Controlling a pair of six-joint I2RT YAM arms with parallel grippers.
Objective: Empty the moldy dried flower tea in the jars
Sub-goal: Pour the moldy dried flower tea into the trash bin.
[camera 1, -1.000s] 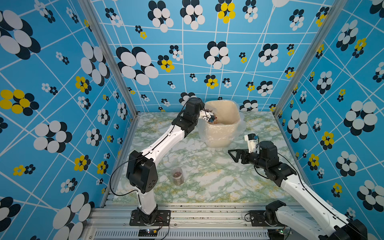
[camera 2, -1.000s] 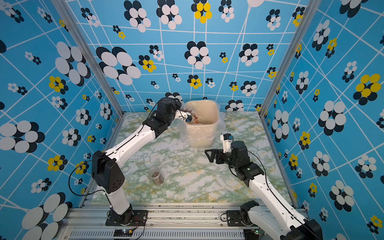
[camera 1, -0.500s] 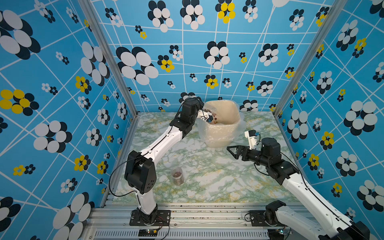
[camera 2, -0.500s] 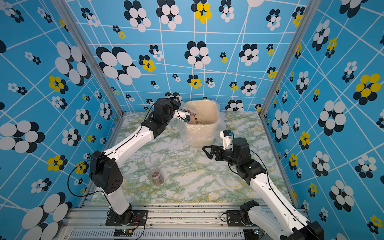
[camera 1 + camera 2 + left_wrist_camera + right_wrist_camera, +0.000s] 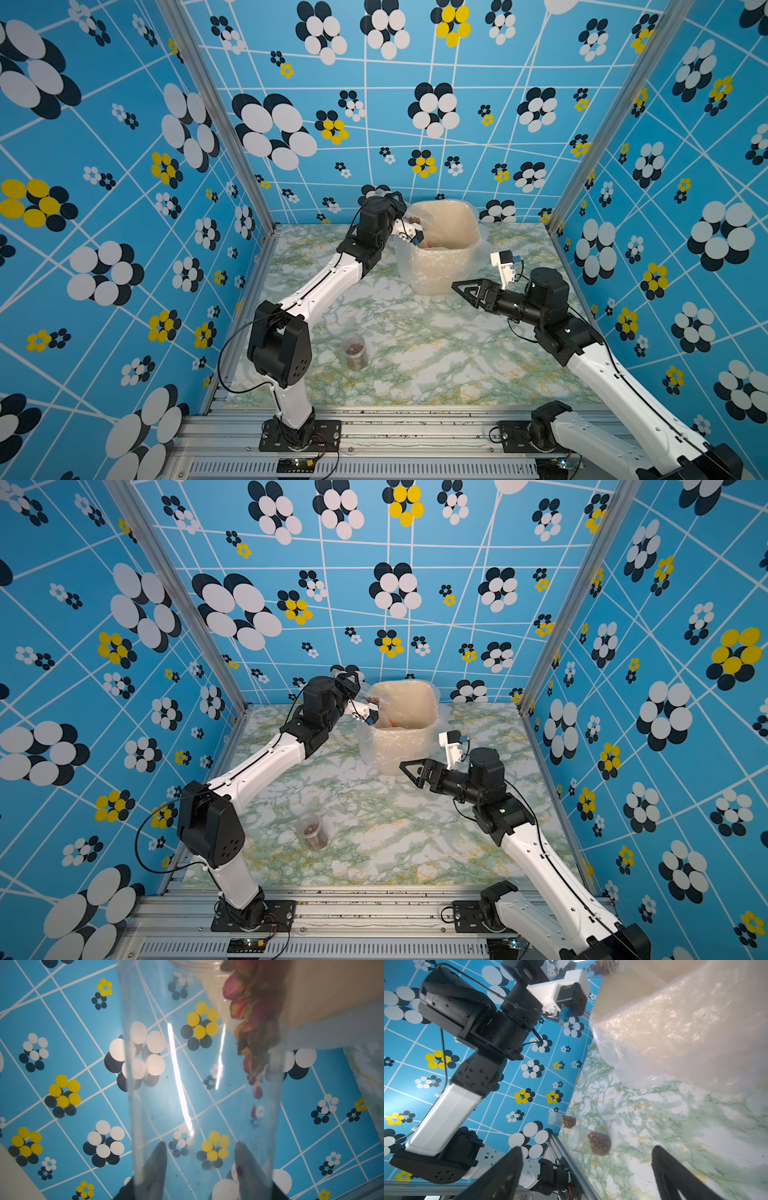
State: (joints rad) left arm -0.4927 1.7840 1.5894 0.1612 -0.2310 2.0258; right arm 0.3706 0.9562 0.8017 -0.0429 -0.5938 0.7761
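My left gripper [image 5: 395, 208] [image 5: 200, 1144] is shut on a clear jar [image 5: 409, 214] [image 5: 368, 694] [image 5: 197, 1084], tipped with its mouth over the beige bin [image 5: 440, 266] [image 5: 395, 750]. The moldy dried flower tea [image 5: 255, 1012] [image 5: 413, 217] is bunched at the jar's mouth, and a few petals trail behind it. A second jar [image 5: 354, 352] [image 5: 312, 831] [image 5: 589, 1140] stands upright and lidless on the table's front left, with tea in its bottom. My right gripper [image 5: 463, 293] [image 5: 411, 773] [image 5: 586, 1153] hangs open and empty in front of the bin.
The plastic-lined bin [image 5: 675, 1032] stands at the back centre of the marble-patterned table [image 5: 436, 365]. Blue flowered walls enclose three sides. The left arm [image 5: 324, 286] stretches diagonally from the front left to the bin. An aluminium rail [image 5: 374, 424] runs along the front edge.
The left wrist has tipped the jar slightly back toward level. The right gripper has drifted slightly left and up, still open.
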